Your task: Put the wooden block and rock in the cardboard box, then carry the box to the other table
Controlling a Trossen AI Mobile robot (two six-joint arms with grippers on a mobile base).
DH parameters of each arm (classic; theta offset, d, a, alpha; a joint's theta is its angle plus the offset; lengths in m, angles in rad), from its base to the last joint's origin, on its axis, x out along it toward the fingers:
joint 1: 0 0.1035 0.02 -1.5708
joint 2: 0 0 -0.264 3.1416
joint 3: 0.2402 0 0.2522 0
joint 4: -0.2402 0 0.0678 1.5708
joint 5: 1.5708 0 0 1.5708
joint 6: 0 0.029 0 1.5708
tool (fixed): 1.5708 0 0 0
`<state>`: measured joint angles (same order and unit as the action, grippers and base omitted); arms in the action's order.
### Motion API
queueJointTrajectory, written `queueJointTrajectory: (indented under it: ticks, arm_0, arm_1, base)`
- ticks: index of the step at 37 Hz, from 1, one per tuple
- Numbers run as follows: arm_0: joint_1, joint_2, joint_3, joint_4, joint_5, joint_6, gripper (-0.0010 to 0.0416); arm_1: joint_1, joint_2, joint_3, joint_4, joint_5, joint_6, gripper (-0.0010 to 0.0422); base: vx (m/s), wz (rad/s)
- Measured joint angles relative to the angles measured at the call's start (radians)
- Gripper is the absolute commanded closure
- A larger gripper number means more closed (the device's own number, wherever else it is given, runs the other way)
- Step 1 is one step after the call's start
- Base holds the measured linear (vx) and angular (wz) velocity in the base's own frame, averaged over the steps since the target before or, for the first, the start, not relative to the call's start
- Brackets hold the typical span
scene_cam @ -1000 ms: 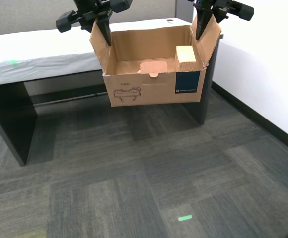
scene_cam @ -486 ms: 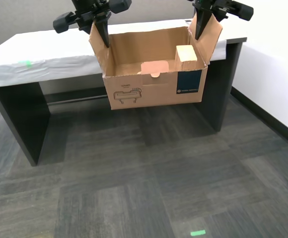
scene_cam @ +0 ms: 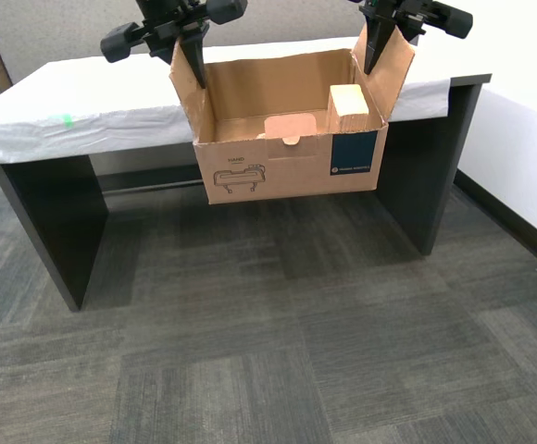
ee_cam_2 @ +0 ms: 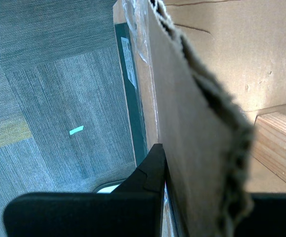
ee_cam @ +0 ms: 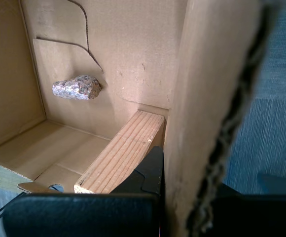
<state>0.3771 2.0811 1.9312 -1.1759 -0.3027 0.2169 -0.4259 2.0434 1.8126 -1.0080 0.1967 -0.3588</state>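
The cardboard box [scene_cam: 287, 162] hangs in the air in front of the other table [scene_cam: 93, 102], held by both side flaps. My first gripper [scene_cam: 373, 54] is shut on the flap at the exterior view's right, its fingers [ee_cam: 152, 170] pinching the flap edge. My second gripper [scene_cam: 194, 63] is shut on the opposite flap, with one finger [ee_cam_2: 154, 165] on the flap's outer side. The wooden block [scene_cam: 348, 104] lies inside, against the wall near my first gripper. The rock [ee_cam: 77, 87] rests on the box floor; the front wall hides it in the exterior view.
The table has a wrinkled whitish sheet, a green tape mark [scene_cam: 65, 118] and dark legs [scene_cam: 51, 217]. Grey carpet tiles [scene_cam: 278, 351] cover the floor below the box. A white wall [scene_cam: 528, 120] runs along the exterior view's right.
The camera has moved: the table and floor have slid toward the exterior view's right, and the green floor mark has left the frame. The box and both grippers keep the same hold.
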Motion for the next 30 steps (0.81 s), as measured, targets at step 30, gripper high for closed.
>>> queueJointTrajectory:
  ticks: [30]
  arm_0:
    - [-0.001, 0.000, -0.001, -0.011, 0.020, -0.007, 0.0406]
  arm_1:
    - [-0.058, 0.000, 0.000, 0.031, -0.019, 0.017, 0.0412]
  base:
    - [0.134, -0.021]
